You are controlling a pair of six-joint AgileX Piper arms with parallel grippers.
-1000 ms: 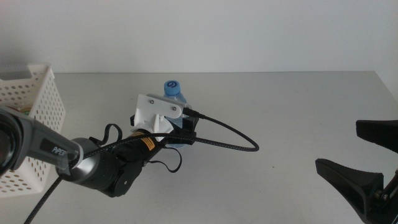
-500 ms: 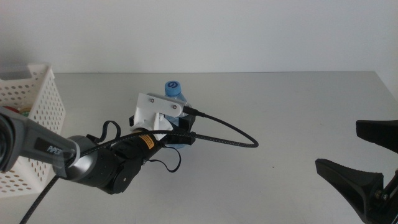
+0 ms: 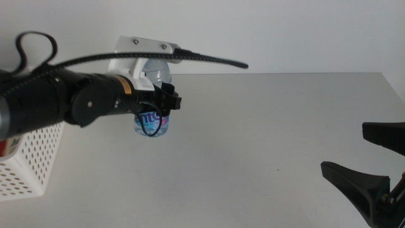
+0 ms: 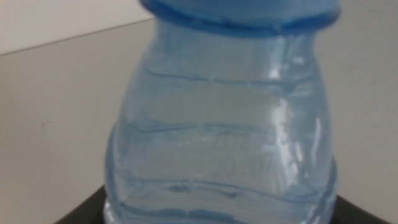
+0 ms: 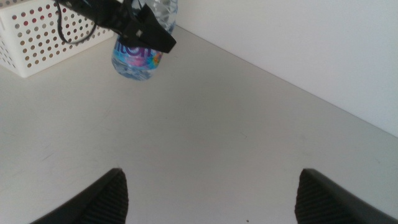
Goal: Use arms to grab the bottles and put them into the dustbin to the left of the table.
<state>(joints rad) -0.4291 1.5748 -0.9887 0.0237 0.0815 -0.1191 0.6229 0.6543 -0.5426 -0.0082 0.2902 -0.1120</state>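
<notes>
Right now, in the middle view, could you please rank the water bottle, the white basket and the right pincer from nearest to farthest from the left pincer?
1. Water bottle: held in the left pincer, lifted above the table.
2. White basket: at the table's left edge, beside the left arm.
3. Right pincer: waiting open at the lower right corner, clearly farthest.

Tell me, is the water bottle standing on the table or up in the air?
Up in the air. The left gripper holds the water bottle upright, its bottom clear of the table.
</notes>
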